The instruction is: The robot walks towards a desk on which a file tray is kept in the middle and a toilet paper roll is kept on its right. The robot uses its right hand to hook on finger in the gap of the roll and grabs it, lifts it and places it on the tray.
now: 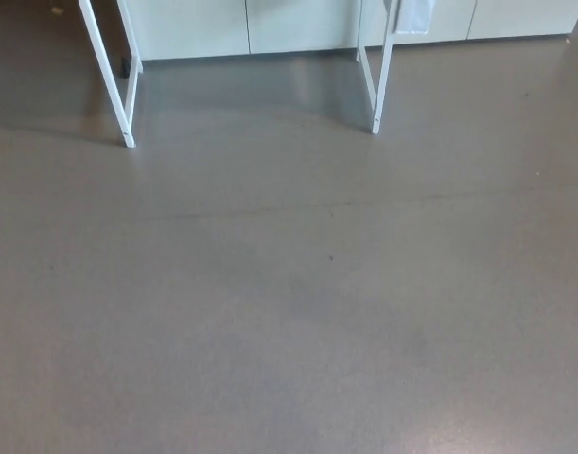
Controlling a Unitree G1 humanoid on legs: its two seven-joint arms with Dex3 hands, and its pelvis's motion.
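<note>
- Here, the head view looks down at a wide grey floor (289,322) that fills most of the picture.
- At the top left, two thin white legs (109,80) of a frame slant down, and their feet rest on the floor.
- Behind them, along the top edge, runs a row of pale cabinet doors (298,24).
- Near the middle, a faint dark line (298,208) runs across the floor, with a tiny dark speck (330,256) just below it.
- At the top right stand two more white legs (378,80), and a small pale thing (416,14) hangs beside them; what it is cannot be told.
- The desk top, the tray and the paper roll do not show.
- Neither robot hand shows, so I cannot tell if they are open or closed.
</note>
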